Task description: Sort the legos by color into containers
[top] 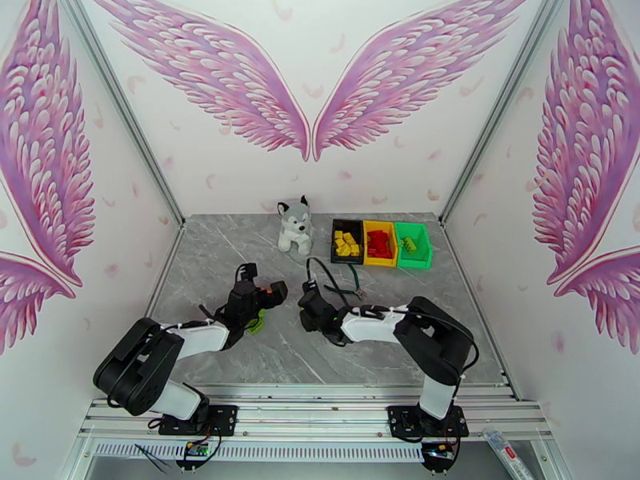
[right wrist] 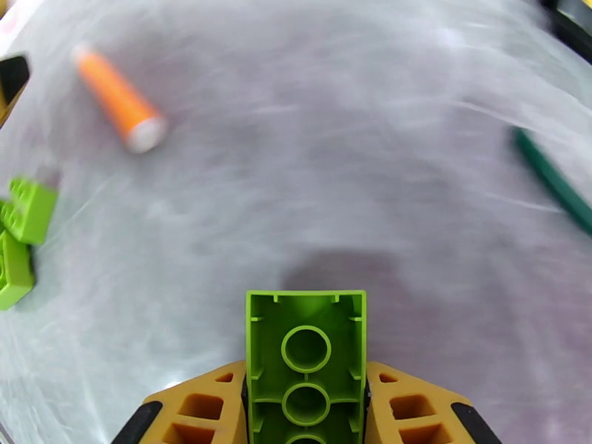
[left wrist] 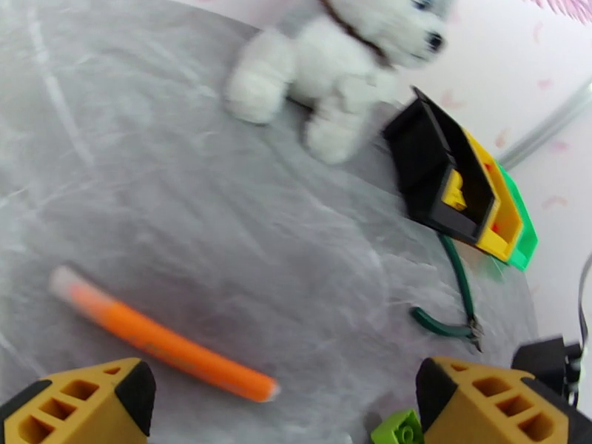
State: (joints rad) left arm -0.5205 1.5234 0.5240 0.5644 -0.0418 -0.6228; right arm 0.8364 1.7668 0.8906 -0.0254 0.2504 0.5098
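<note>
The sorting looks close to finished. In the top view the containers [top: 380,243] stand in a row at the far side of the table [top: 208,258], just right of a plush dog [top: 294,226]. The black bin [top: 346,243] holds yellow legos, the yellow bin [top: 379,243] red ones, and the green bin [top: 412,246] a few lime green ones. No loose red or yellow pieces show on the table, so the lime green ones seem to be all that is left. One lime green brick [right wrist: 305,327] is clamped between the fingers of the right end effector [right wrist: 305,386], underside toward the camera and clear of the table, well apart from the bins. It has yet to be carried to the green bin. Two more green bricks [right wrist: 22,216] lie together at the left edge of the right wrist view, near an orange stick [right wrist: 118,101]. The left end effector [left wrist: 285,386] stands wide open and holds nothing, with a green brick [left wrist: 399,429] lying just beside its right finger. The green-handled pliers [left wrist: 451,312] lie between there and the bins. By my estimate, three or so pieces remain to be placed.
</note>
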